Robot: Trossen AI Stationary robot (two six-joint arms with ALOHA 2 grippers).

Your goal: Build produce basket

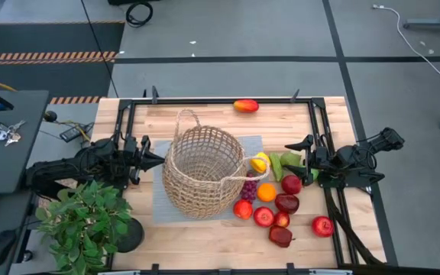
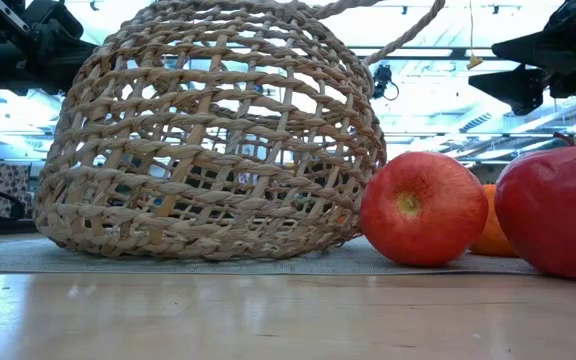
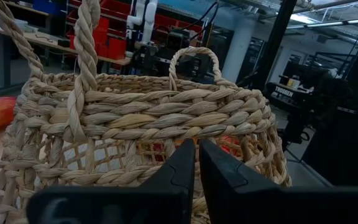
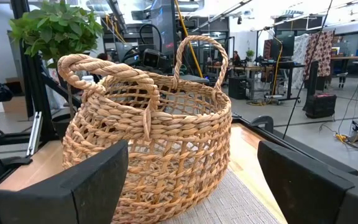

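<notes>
item: basket (image 1: 203, 172), large, round, tan open-weave wicker with two thin twisted loop handles; stands upright on a grey mat (image 1: 161, 202) at the middle of the table (image 1: 205, 241), nothing visible inside.
item: produce, loose on the table between the basket and the right edge: lemon (image 1: 260, 162), green pears (image 1: 281, 164), purple grapes (image 1: 249, 186), orange (image 1: 266, 192), several red apples (image 1: 264, 216), one apple (image 1: 322, 225) apart, nearer the right edge. mango (image 1: 245, 105), red-orange, alone at the far edge.
item: left pincer (image 1: 157, 161), clenched on nothing, tips just beside the basket's left wall.
item: right pincer (image 1: 299, 154), released and spread wide, above the pears, facing the basket.
item: potted plant (image 1: 82, 221), leafy, near left corner.
</notes>
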